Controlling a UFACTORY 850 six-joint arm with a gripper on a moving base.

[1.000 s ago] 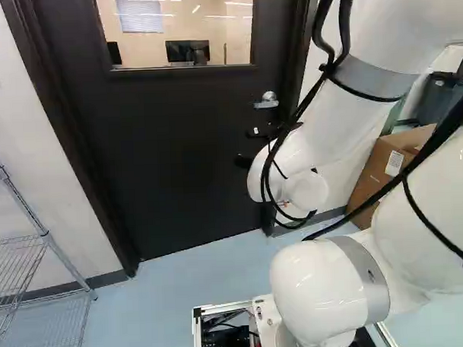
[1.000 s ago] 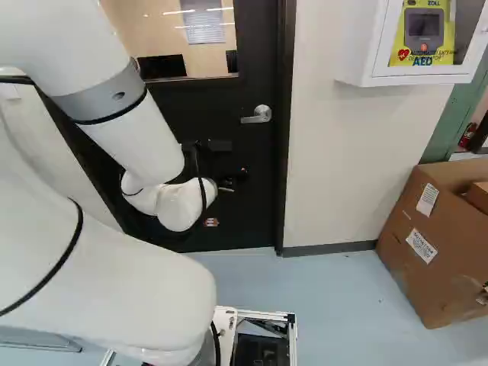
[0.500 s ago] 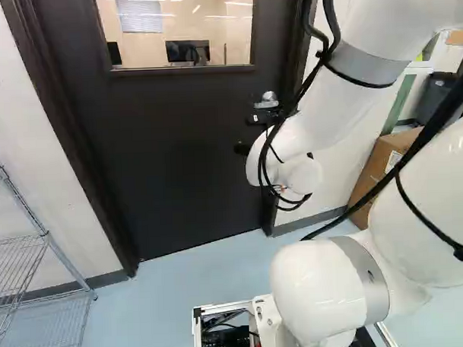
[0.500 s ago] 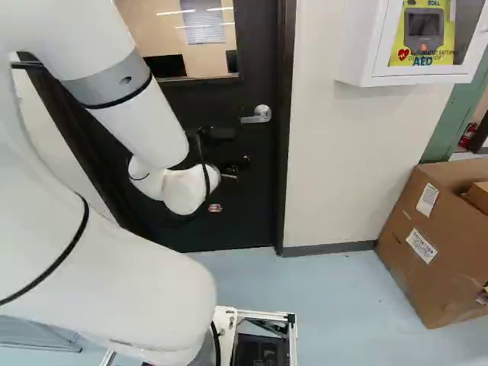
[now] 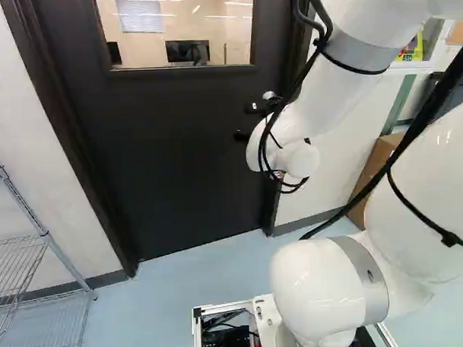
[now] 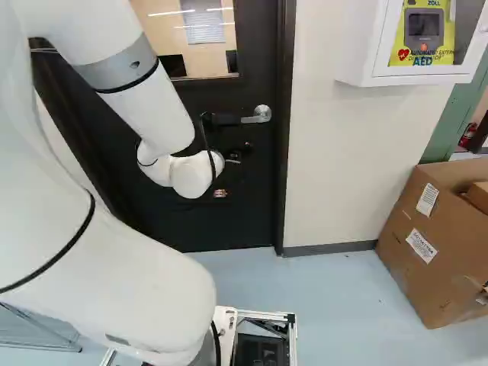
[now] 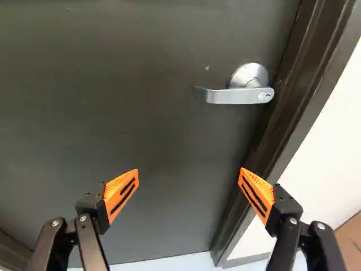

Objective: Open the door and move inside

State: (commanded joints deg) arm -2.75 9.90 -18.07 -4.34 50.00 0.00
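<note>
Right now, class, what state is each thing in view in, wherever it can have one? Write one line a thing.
Door: closed.
Lever handle: level, not gripped.
Gripper: open, holding nothing, short of the handle.
Blind behind the door's window: lowered.
Wall cabinet: looks closed.
Cardboard box: top looks open.

wire rack (image 5: 45, 235), cardboard box (image 6: 412, 267) on floor (image 6: 343, 305)
</note>
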